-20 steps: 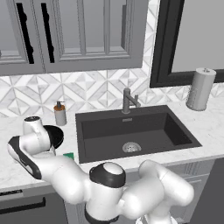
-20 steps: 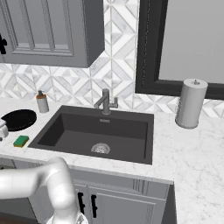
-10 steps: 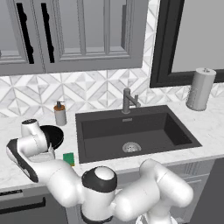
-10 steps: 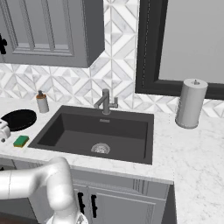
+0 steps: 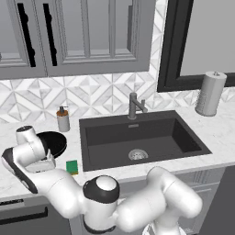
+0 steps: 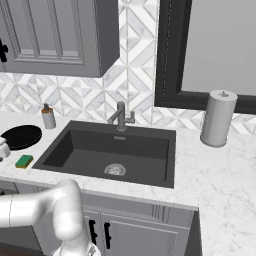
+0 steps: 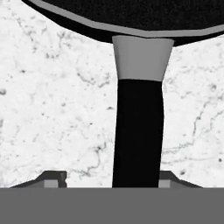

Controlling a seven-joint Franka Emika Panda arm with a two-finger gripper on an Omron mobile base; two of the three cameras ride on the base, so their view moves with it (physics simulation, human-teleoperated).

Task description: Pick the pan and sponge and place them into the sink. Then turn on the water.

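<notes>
1. End effector [image 7: 111,177]: in your hand view it sits low over the white marble bench [image 7: 52,109]. Its two dark fingertips [image 7: 53,177] are spread to either side of the pan's handle [image 7: 138,131]. You can see a strip of bench between the handle and one tip, while the other tip stands just beside the handle. Nothing is pinched.

2. Pan [image 5: 55,142]: round, flat and black, it lies on the bench left of the sink. In your hand view its long handle runs from the grey collar at the pan's rim straight down between the fingertips. The robot's white wrist hangs over the near edge of the pan in your left base view.

3. Sponge [image 5: 71,166]: green and rectangular, it lies flat on the bench. You find it near the front edge, between the pan and the sink's left wall, touching neither.

4. Sink [image 5: 183,137]: a dark grey basin set into the bench, with a round metal drain [image 5: 137,154] in its floor.

5. Faucet [image 5: 134,105]: grey metal, standing at the middle of the sink's back edge.

6. Soap bottle [image 5: 63,120]: upright, behind the pan, near the wall.

7. Paper towel roll [image 5: 210,93]: upright on the bench, well to the right of the sink.

8. Wall: patterned tiles [image 5: 101,94], grey cabinets [image 5: 92,36] above, and a dark window frame [image 5: 167,46] to the right.
</notes>
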